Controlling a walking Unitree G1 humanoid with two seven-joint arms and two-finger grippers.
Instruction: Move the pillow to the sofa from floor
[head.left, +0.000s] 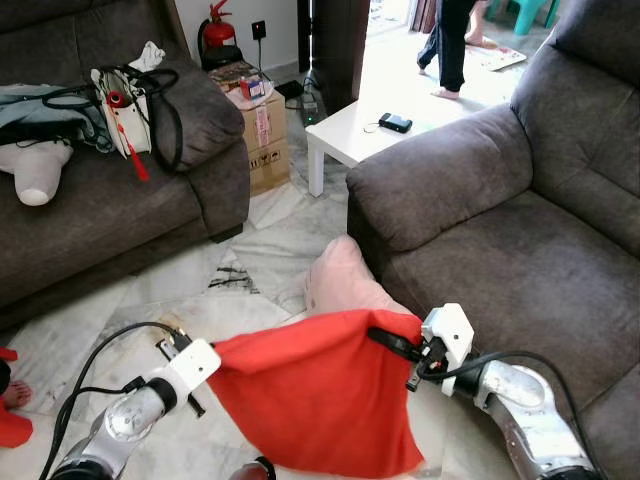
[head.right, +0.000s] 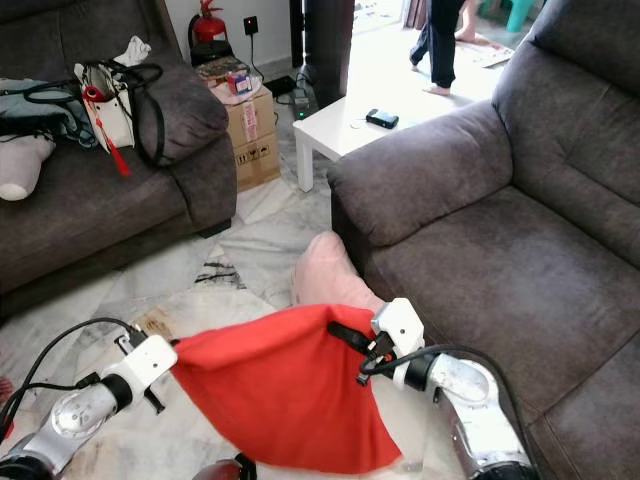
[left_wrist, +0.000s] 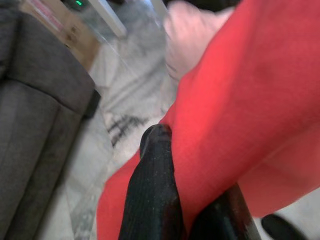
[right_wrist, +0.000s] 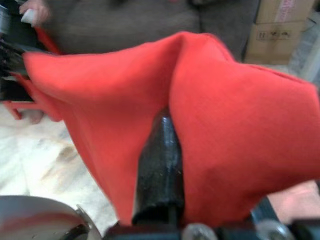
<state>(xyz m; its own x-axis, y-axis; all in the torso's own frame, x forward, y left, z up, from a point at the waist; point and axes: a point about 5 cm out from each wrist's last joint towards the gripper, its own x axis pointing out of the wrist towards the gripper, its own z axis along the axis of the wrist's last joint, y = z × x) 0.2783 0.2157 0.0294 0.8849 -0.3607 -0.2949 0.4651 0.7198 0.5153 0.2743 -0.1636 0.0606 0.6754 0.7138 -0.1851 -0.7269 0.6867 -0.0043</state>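
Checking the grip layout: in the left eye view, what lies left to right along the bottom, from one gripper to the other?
Left gripper → red pillow → right gripper, each pinching an upper corner of the pillow.

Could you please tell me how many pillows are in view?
2: a red fabric pillow held up between the left gripper and the right gripper, and a pale pink pillow on the floor behind it, against the grey sofa. Others may be hidden.

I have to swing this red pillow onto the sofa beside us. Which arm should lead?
The right. Both grippers are shut on the red pillow, the left gripper at one top corner, the right gripper at the other, and the right one hangs next to the sofa seat.
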